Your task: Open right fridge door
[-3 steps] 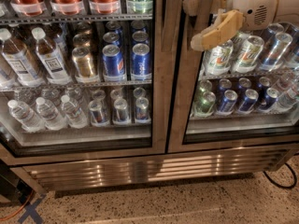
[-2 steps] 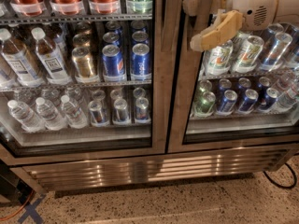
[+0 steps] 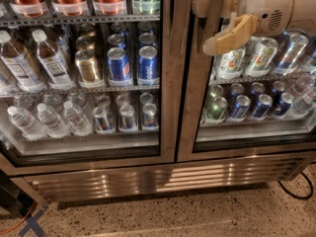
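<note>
Speckled terrazzo floor (image 3: pixel 197 216) runs under a steel grille. Can labels are too blurred to read. The right door (image 3: pixel 190 107), brushed steel around glass, stands shut, with green-and-white cans (image 3: pixel 229 63) and blue cans (image 3: pixel 261 105) behind it. The cream gripper (image 3: pixel 205 27) sits at the door's upper left, spread wide, gripping nothing, unmoved from a second ago.

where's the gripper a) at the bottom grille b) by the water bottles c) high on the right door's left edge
c: the gripper sits high at the left edge of the right fridge door, in front of the green-and-white cans.
</note>
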Robot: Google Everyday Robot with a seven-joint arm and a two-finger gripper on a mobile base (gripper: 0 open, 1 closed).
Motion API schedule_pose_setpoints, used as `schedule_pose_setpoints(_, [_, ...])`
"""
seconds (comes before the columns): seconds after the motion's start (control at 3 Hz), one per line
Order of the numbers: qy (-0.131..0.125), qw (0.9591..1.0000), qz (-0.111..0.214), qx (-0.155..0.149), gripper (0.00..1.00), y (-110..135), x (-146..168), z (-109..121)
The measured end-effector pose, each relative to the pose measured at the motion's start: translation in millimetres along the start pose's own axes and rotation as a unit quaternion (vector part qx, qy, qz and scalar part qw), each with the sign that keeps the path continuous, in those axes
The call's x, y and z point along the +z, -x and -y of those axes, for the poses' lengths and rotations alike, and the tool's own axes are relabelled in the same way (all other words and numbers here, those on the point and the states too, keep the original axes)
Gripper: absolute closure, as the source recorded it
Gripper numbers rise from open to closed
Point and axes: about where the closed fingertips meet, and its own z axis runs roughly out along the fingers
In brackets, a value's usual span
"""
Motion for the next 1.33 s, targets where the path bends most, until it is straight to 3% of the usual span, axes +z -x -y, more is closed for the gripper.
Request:
schedule_pose_setpoints(0.67, [0.041, 0.9982, 0.039, 0.024, 0.0, 3.9, -2.7, -19.7])
schedule_pose_setpoints(1.0, [0.041, 0.9982, 0.039, 0.024, 0.0, 3.5, -4.4, -19.3])
schedule_pose_setpoints(1.33, [0.06, 0.9946, 0.074, 0.041, 0.0, 11.2, -4.3, -36.5])
